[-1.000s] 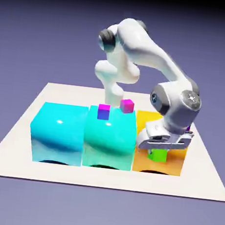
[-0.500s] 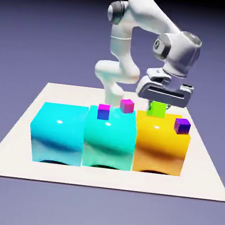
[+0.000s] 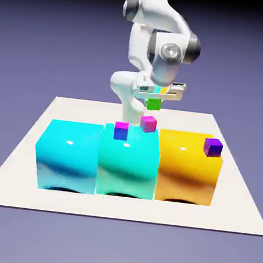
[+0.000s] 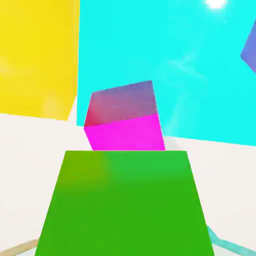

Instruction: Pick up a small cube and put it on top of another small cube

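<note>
While no writing shows anywhere, the gripper (image 3: 155, 97) grips the green cube (image 3: 154, 104) above the pink cube (image 3: 148, 123).

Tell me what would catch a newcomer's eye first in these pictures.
Three big glossy blocks in a row: cyan, teal and orange. Above the teal one, the white arm hangs with its gripper shut on a tiny green cube, just over a pink cube. The bottom middle of the hand view is filled by that green cube.
</note>
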Robot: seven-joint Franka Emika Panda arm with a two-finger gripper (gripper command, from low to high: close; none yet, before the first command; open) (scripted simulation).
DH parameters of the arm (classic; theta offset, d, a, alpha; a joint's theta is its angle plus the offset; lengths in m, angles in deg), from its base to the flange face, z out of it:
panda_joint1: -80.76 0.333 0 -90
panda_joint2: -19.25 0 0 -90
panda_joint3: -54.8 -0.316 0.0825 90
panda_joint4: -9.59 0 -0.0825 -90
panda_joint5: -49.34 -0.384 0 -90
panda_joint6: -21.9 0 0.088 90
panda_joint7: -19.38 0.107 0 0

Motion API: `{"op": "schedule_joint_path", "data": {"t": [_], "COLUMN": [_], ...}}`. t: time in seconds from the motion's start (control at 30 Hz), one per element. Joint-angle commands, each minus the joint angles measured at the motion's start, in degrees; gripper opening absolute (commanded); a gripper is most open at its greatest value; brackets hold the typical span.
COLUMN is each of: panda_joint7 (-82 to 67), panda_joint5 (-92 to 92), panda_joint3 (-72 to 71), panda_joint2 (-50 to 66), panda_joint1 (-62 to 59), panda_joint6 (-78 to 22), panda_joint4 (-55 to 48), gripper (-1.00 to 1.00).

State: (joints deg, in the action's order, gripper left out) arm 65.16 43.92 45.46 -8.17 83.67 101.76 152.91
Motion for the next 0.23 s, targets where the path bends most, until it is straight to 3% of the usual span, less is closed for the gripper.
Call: {"op": "schedule_joint_path", "data": {"t": [0.0, 0.1, 0.13, 0.2], "panda_joint7": [-0.08, -0.24, -0.24, -0.18], "panda_joint5": [-0.06, -0.44, -0.44, -0.28], "panda_joint3": [-0.10, -0.33, -0.33, -0.23], "panda_joint2": [-0.47, -1.59, -1.59, -1.12], "panda_joint1": [0.10, 0.35, 0.35, 0.25], "panda_joint6": [1.60, 5.39, 5.39, 3.79], "panda_joint4": [2.08, 6.98, 6.98, 4.91], "gripper": [-1.00, -1.00, 1.00, 1.00]}}
